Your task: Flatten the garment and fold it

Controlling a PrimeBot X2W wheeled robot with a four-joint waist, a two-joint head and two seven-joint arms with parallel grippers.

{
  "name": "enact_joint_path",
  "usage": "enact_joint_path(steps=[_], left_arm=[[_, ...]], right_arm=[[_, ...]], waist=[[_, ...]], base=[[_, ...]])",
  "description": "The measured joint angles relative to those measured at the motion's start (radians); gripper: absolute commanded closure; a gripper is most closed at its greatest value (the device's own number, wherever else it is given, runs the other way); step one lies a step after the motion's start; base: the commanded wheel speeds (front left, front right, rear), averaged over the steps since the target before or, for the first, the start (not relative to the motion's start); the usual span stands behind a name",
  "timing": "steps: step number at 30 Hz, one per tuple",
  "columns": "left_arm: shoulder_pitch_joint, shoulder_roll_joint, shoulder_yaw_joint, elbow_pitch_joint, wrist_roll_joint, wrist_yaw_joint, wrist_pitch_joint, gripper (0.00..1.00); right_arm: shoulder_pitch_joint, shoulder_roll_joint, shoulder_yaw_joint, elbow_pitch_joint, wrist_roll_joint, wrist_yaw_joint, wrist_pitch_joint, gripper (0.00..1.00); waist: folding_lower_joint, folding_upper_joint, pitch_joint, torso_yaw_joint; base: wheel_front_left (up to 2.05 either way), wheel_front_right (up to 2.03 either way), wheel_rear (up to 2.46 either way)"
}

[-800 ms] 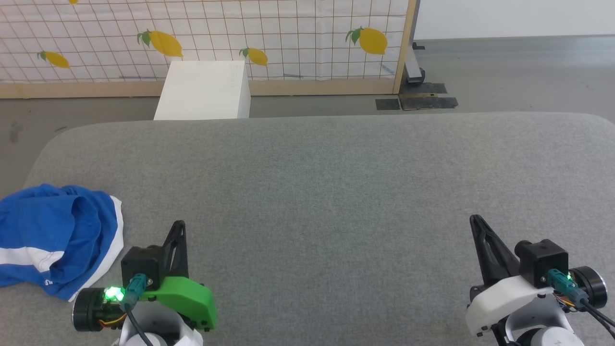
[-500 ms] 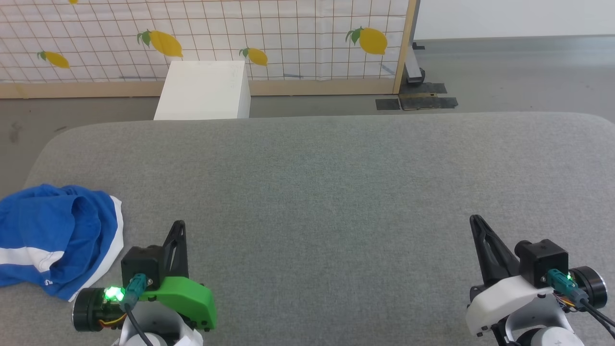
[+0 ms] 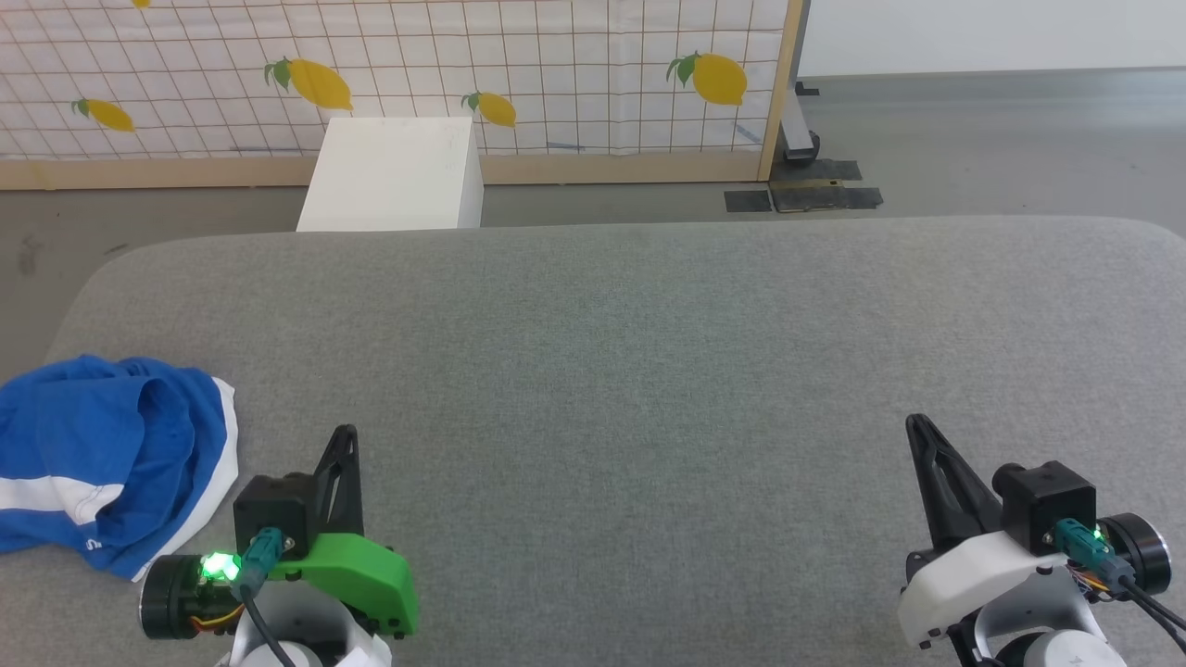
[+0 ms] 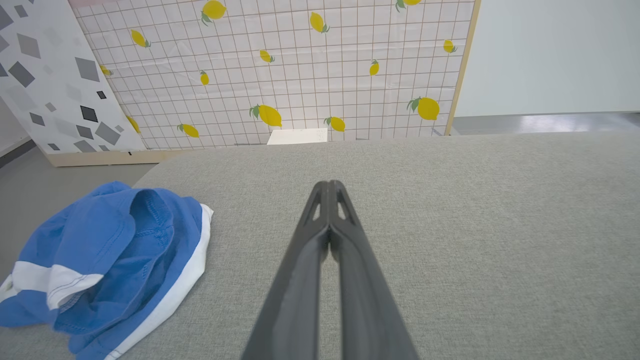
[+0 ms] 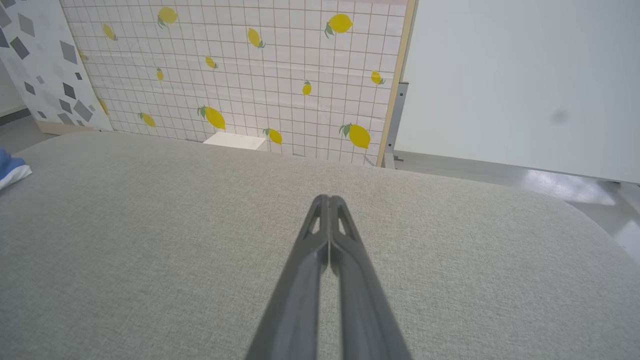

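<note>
The garment, bright blue shorts with white stripes and trim, lies crumpled at the left edge of the grey padded table. It also appears bunched in the left wrist view, and a small corner of it sits at the left edge of the right wrist view. My left gripper rests shut at the lower left, a short way right of the garment and apart from it; its fingers press together with nothing between them. My right gripper rests shut at the lower right, far from the garment, empty.
A white box stands on the floor beyond the table's far edge. Behind it is a lemon-print grid panel with a wooden frame. Grey floor lies left of the table, past the garment.
</note>
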Motion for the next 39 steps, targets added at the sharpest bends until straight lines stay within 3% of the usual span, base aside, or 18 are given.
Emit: enact_joint_path(steps=[3,4,22,39], left_arm=[[0.0,0.0,0.0,0.0,0.0,0.0,0.0,1.0],[0.0,0.0,-0.001,0.0,-0.002,0.0,0.0,0.0],[-0.002,0.0,-0.028,0.024,-0.015,0.008,-0.026,0.0],[-0.006,0.002,-0.045,0.046,-0.027,0.027,-0.058,0.0]], right_arm=[[0.0,0.0,0.0,0.0,0.0,0.0,0.0,1.0],[0.001,0.0,0.0,0.0,0.0,0.0,0.0,0.0],[0.001,0.0,-0.011,0.003,0.0,0.0,-0.019,0.0],[0.002,0.0,-0.022,0.01,0.0,0.0,-0.048,0.0]], waist=[[0.0,0.0,0.0,0.0],[0.0,0.0,0.0,0.0],[0.0,0.0,-0.001,0.017],[0.0,0.0,-0.002,0.108]], base=[[0.0,0.0,0.0],[0.0,0.0,0.0],[0.0,0.0,0.0],[0.0,0.0,0.0]])
